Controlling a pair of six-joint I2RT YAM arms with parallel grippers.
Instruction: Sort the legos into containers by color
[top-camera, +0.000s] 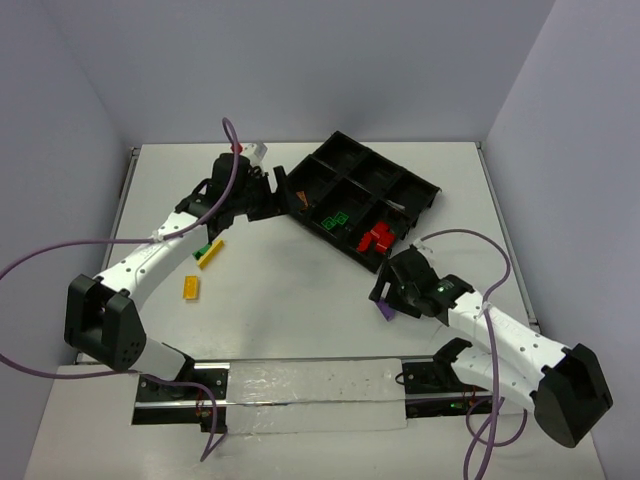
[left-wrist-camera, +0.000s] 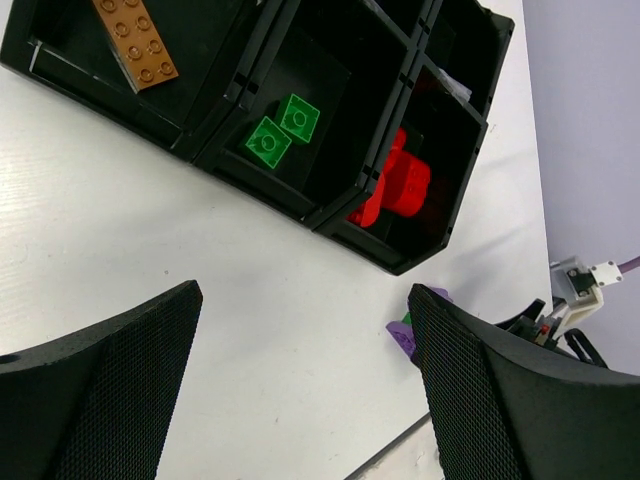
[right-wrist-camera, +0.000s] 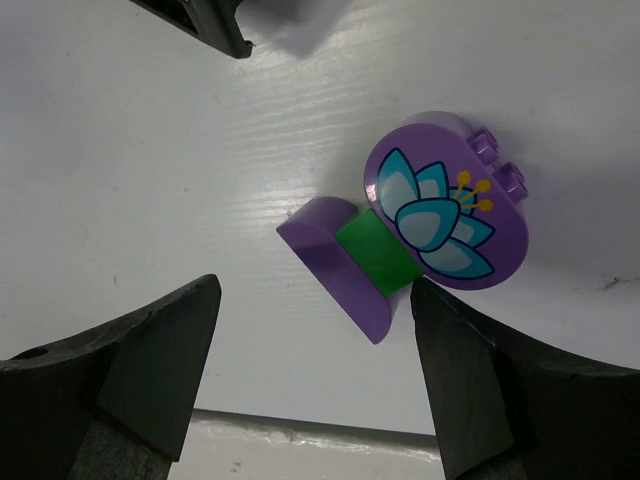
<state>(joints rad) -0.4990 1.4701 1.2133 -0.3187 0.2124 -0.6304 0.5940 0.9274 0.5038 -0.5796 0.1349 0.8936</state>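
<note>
Down at the near side, the right gripper (right-wrist-camera: 312, 285) is seen spread wide above the white, finely grained bench (right-wrist-camera: 150, 150), and nothing is clasped between its dull black fingers (right-wrist-camera: 130, 370). Below it a purple flower-shaped plastic brick (right-wrist-camera: 440, 200) is laid flat on the bench, closer to one finger than to the other. Its rounded face is printed with teal and pale-blue petals, outlined dark, and with small yellow stamens. Two studs show at its edge, and it is joined through a small green block (right-wrist-camera: 375, 250) to a curved purple foot (right-wrist-camera: 335, 265).

Farther out on the left side, two yellow-orange oblong plastic bricks are found lying on the bench, one nearer (top-camera: 191, 287) and one beyond it (top-camera: 210, 254), the second with a small green piece (top-camera: 202, 249) just beside it.

Beyond them the left gripper (left-wrist-camera: 305, 290) is held over bare bench just short of the tray. Its jaws are parted wide and empty, and its fingers (left-wrist-camera: 100, 390) are faced with a fine mesh texture.

Farthest of all, the glossy black plastic divided tray (top-camera: 432, 188) is set at an angle. In one compartment a flat orange-brown plate with two rows of studs (left-wrist-camera: 135, 40) is lodged. In the next, two green square bricks (left-wrist-camera: 283, 130) are set side by side, each with one round stud. In the one after, a clump of red bricks (left-wrist-camera: 395, 185) is gathered.
</note>
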